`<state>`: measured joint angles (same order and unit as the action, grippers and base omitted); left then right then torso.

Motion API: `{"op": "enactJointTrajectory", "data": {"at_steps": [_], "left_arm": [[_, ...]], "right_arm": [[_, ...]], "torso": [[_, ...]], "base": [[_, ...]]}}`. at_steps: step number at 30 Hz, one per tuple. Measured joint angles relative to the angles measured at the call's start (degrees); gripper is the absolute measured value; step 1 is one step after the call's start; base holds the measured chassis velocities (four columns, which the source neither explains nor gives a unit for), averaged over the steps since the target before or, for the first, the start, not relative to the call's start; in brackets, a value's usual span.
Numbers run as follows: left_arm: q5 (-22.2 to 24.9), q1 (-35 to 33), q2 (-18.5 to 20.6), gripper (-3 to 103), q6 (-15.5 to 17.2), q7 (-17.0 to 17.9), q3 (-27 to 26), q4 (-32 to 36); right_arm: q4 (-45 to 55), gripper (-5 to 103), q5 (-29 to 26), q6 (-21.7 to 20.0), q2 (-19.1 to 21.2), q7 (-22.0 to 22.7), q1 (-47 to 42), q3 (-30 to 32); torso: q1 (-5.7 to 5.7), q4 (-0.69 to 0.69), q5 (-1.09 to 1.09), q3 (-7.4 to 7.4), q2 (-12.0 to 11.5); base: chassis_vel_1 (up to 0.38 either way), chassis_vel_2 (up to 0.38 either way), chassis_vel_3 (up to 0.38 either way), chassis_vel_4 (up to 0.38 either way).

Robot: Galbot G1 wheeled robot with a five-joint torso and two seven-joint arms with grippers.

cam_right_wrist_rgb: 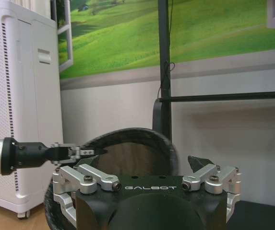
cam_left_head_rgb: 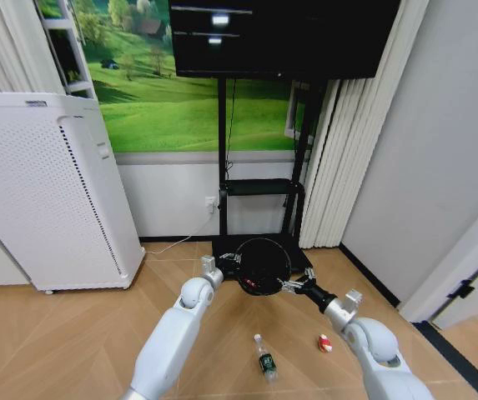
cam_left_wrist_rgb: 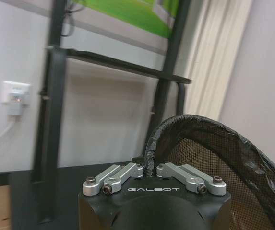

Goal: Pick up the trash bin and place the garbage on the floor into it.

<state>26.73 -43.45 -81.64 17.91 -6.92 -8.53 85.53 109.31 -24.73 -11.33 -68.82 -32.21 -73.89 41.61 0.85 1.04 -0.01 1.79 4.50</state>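
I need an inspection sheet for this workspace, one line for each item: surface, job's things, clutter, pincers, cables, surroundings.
Surface: herringbone wooden floor.
Job's things: trash bin held up between both arms; bottle and red-and-white can lying on the floor.
Clutter: nothing seen.
Pincers: left pincer shut on the bin's rim; right pincer at the opposite rim, grip unclear.
Cables: white cord from wall socket.
Surroundings: white perforated appliance, black screen stand, curtains.

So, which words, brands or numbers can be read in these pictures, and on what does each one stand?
"GALBOT": on the black body of the left gripper, clamped on the trash bin's rim.
"GALBOT": on the right gripper body.
Green label of the plastic bottle: too small to read.
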Motion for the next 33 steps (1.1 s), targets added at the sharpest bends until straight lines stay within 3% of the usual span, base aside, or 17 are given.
{"op": "enactJointTrajectory", "data": {"at_steps": [6, 12, 15, 21, 33], "left_arm": [[0.5, -2.1, 3.2, 7, -0.2, -1.0, -4.8, 1.9], [2.3, -3.9, 5.1, 7, 0.6, -1.0, -6.8, 4.9], [2.9, -5.0, 5.7, 7, 1.2, -0.7, -7.0, 6.6], [3.2, -6.7, 6.4, 7, 1.8, -0.3, -7.4, 8.8], [2.7, -9.6, 5.8, 7, 1.9, 0.4, -7.5, 10.9]], "right_arm": [[-0.7, 100, 1.0, -1.3, 0.3, 3.4, -4.8, -0.3], [-10.0, 100, 8.3, -4.1, -1.5, 6.5, -4.2, -4.9], [-20.8, 100, 13.7, -4.6, -2.3, 7.4, -1.1, -7.3], [-29.2, 100, 14.9, -3.2, -3.5, 9.7, 0.0, -9.1], [-34.1, 100, 16.7, -0.4, -5.4, 10.7, -0.1, -11.1]], "torso": [[0.0, 0.01, -0.01, 0.0, 0.0], [0.0, 0.0, 0.02, 0.0, 0.0], [0.0, 0.0, 0.03, 0.0, 0.0], [0.0, 0.0, 0.01, 0.0, 0.0], [0.0, 0.0, 0.0, 0.0, 0.0]], "base": [[0.0, 0.0, 0.0, 0.0], [0.0, 0.0, 0.0, 0.0], [0.0, 0.0, 0.0, 0.0], [0.0, 0.0, 0.0, 0.0], [0.0, 0.0, 0.0, 0.0]]}}
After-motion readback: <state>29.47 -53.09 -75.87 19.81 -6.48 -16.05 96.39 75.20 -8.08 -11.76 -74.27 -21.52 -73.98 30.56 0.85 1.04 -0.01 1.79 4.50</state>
